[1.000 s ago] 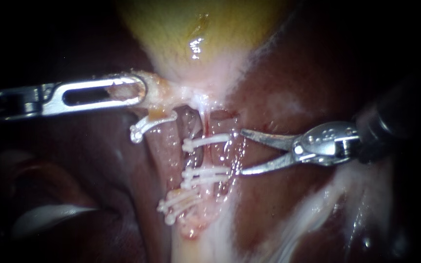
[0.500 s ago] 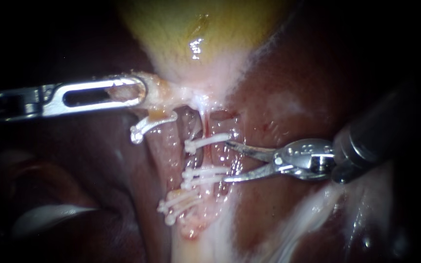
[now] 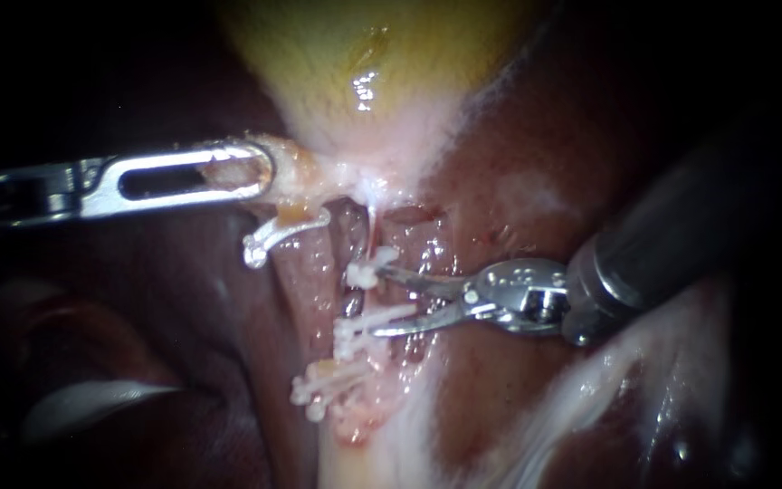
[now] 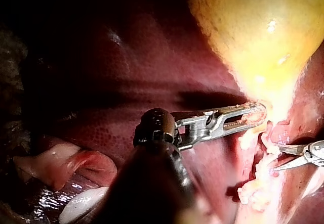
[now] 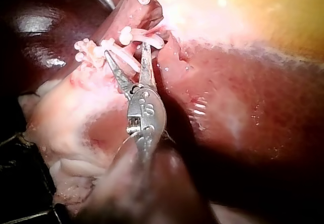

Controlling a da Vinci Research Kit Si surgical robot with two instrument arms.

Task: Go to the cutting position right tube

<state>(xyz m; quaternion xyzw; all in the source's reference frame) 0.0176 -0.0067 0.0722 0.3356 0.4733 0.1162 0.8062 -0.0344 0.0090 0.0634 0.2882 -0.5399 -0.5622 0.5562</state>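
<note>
The right tube (image 3: pixel 397 292) runs down from the gallbladder's neck. It carries one white clip (image 3: pixel 366 272) above and two clips (image 3: pixel 361 324) below. My right instrument (image 3: pixel 382 301) comes in from the right; its curved blades are open and straddle the tube between those clips. In the right wrist view the blades (image 5: pixel 126 49) reach in among the clips (image 5: pixel 142 36). My left instrument (image 3: pixel 233 172) has slotted jaws shut on pale tissue at the neck of the yellow gallbladder (image 3: pixel 364 54). The left wrist view shows the same grip (image 4: pixel 250 118).
Dark red liver (image 3: pixel 536 136) surrounds the tubes. The left tube (image 3: pixel 305 272) has clips (image 3: pixel 323 388) low down, and one clip (image 3: pixel 273 234) on a stump below the left jaws. Pale tissue (image 3: pixel 590 380) runs along the lower right. The right instrument's blades (image 4: pixel 298 155) show beside the left jaws.
My right instrument has slid leftward: its open blades, first just right of the clips, now straddle the right tube. The blades have narrowed a little. The left instrument has held still.
</note>
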